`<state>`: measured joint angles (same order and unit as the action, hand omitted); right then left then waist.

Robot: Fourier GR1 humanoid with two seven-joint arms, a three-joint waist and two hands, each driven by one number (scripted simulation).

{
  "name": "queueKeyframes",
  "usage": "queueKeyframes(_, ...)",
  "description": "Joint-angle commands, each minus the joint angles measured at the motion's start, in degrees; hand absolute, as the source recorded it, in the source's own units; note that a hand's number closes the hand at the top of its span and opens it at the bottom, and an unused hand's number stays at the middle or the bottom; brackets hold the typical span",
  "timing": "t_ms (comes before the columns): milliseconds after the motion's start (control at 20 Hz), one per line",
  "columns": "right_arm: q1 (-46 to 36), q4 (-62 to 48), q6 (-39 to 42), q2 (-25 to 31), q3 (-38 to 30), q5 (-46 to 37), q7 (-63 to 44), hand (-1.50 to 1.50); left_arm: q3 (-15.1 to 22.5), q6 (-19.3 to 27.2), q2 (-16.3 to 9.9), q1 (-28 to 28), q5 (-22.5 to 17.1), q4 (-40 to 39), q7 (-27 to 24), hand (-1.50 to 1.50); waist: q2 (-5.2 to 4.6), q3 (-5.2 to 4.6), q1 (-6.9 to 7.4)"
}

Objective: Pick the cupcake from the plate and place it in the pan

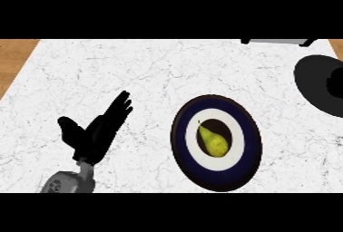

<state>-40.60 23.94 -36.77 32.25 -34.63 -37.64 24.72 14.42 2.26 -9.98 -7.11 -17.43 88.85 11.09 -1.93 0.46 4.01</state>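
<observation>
A dark blue and white plate (249, 136) lies on the marble counter right of centre. A yellow-green pear (214, 141) rests on the plate's dark middle; no cupcake shows anywhere. The dark pan (313, 86) sits at the right edge, partly cut off. A blacker blocky shape over the pan at the view's right border looks like part of my right hand (335, 84); whether it holds anything is hidden. My left hand (97, 129) rests open at the lower left, fingers pointing up and away, well apart from the plate.
A grey object (275, 41) shows at the counter's far edge, top right. Wooden surface (15, 59) borders the marble counter (134, 68) on the left.
</observation>
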Motion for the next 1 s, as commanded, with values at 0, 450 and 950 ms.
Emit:
queueKeyframes(0, -1.73, -4.41, 0.46, 3.4, -2.46, 1.76, 3.15, 1.5, -0.04, -0.2, 0.31, -0.67, 0.03, -0.83, 0.17, 0.0, -0.51, 0.12, 0.74)
queueKeyframes(450, -2.67, -14.41, 8.16, 6.83, 1.11, -3.51, -5.77, -1.5, -0.56, -1.58, -0.31, -2.23, -0.37, -0.75, 0.21, 0.0, -0.88, 0.21, 2.48)
queueKeyframes(950, -4.17, -12.37, 19.8, 6.24, -12.91, 12.34, 6.22, -1.5, -0.51, -0.99, 0.07, 0.15, -0.3, -0.53, 0.1, 0.0, -0.13, 0.37, 0.49)
